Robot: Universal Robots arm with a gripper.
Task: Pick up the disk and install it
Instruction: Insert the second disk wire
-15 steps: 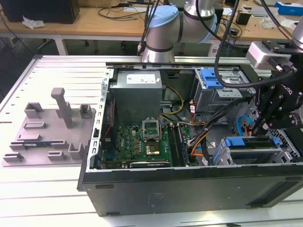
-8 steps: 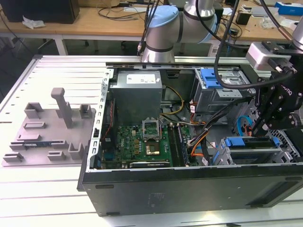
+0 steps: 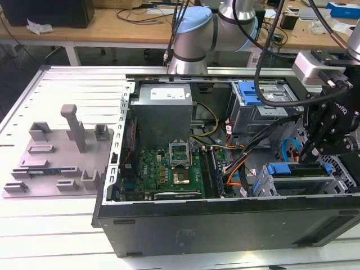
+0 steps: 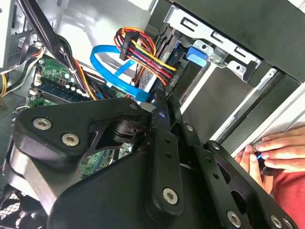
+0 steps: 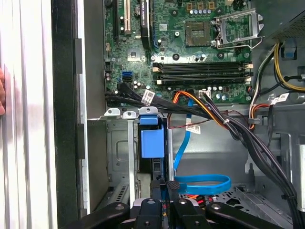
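The disk (image 3: 295, 169) stands edge-on in the drive cage at the front corner of the open computer case, on the exterior view's right. Its blue carrier (image 5: 151, 138) faces up out of the slot. My gripper (image 3: 306, 153) is closed on the upper edge of the disk, with the fingers held slightly apart by it. In both wrist views the black fingertips (image 5: 160, 182) sit right at the disk's top edge, beside a blue data cable (image 5: 200, 183). The second wrist view shows my gripper (image 4: 159, 98) pointing into the cage next to the blue latch tab (image 4: 196, 56).
A second drive with blue rails (image 3: 256, 93) sits in the upper bay. The grey power supply (image 3: 163, 109) and motherboard (image 3: 169, 169) occupy the case's middle. Cable bundles (image 4: 143, 52) crowd the cage. A person's hands hold a small dark object beyond the case edge. A grey fixture (image 3: 62, 152) lies on the table.
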